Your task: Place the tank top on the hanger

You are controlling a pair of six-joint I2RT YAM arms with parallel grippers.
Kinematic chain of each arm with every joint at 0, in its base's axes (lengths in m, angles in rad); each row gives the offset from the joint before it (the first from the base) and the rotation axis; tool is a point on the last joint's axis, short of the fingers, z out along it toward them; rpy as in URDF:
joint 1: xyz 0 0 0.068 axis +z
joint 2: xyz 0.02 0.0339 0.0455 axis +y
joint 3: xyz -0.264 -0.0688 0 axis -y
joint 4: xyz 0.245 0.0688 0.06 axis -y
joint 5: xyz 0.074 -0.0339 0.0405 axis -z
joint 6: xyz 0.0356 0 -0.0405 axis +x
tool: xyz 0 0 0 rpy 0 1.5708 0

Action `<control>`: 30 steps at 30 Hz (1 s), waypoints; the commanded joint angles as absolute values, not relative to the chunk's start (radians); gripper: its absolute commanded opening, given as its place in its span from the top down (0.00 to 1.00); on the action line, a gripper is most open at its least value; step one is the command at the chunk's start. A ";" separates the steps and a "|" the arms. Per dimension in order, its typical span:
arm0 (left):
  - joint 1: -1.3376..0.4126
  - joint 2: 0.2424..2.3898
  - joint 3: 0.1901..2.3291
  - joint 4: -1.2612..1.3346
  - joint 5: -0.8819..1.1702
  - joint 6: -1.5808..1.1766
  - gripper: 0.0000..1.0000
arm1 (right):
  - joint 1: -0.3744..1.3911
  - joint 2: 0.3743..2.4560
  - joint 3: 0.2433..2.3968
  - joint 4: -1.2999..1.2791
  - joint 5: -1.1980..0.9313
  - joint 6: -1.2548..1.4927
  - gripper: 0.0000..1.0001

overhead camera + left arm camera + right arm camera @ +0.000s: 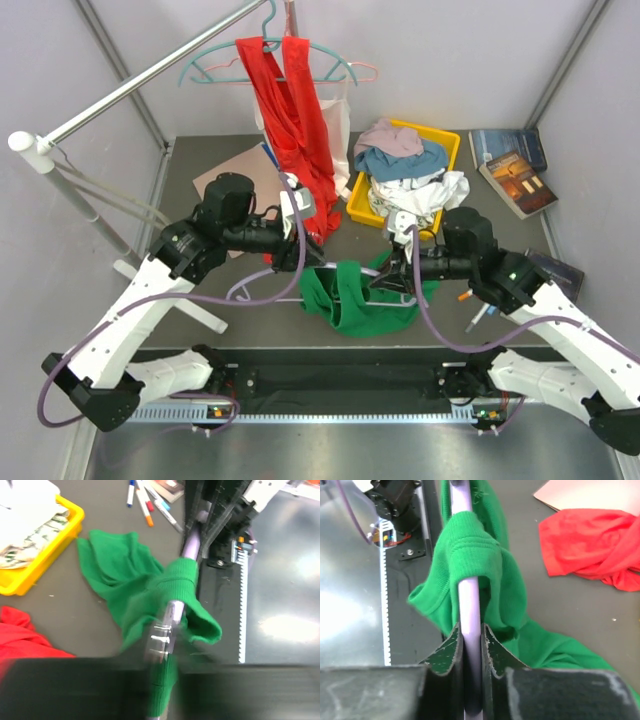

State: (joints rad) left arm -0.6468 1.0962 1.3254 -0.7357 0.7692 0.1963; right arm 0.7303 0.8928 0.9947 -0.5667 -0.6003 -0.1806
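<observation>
**Right gripper clamped on the hanger bar; tank top strap looped over it.**

The right gripper (470,629) has both fingers pressed against the pale lavender bar of the hanger (468,592), pinching it. One strap of the green tank top (472,550) loops over that bar just beyond the fingertips. The rest of the garment lies bunched on the table (185,155), on the near side of the yellow bin (362,208). The left gripper (308,240) sits at the hanger's opposite side, to the left of the bin. Its wrist view is blurred, so whether its fingers are spread or pressed together cannot be determined. The red tank top (300,120) hangs left of the bin, with its lower part resting on the table.
</observation>
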 commanded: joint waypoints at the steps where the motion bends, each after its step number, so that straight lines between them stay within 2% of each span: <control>1: -0.658 1.049 1.364 -0.651 0.758 0.150 0.39 | 0.719 0.882 0.985 -0.456 -0.421 -0.095 1.00; 2: -0.660 1.046 1.359 -0.634 0.746 0.141 0.29 | 0.719 0.856 0.968 -0.433 -0.395 -0.084 1.00; 3: -0.658 1.039 1.356 -0.620 0.733 0.129 0.01 | 0.718 0.841 0.960 -0.389 -0.371 -0.075 1.00; 10: -0.658 0.976 1.289 -0.454 0.497 0.094 0.01 | 0.713 0.821 0.977 -0.373 -0.154 -0.054 1.00; 14: -0.658 0.940 1.232 -0.376 0.439 0.098 0.01 | 0.683 0.876 1.035 -0.370 -0.138 -0.051 1.00; 25: -0.658 0.858 1.003 -0.321 0.494 0.078 0.01 | 0.641 1.054 1.302 -0.305 -0.250 -0.061 1.00; 30: -0.658 0.835 0.901 -0.324 0.485 0.084 0.01 | 0.650 1.202 1.469 -0.296 -0.339 -0.035 1.00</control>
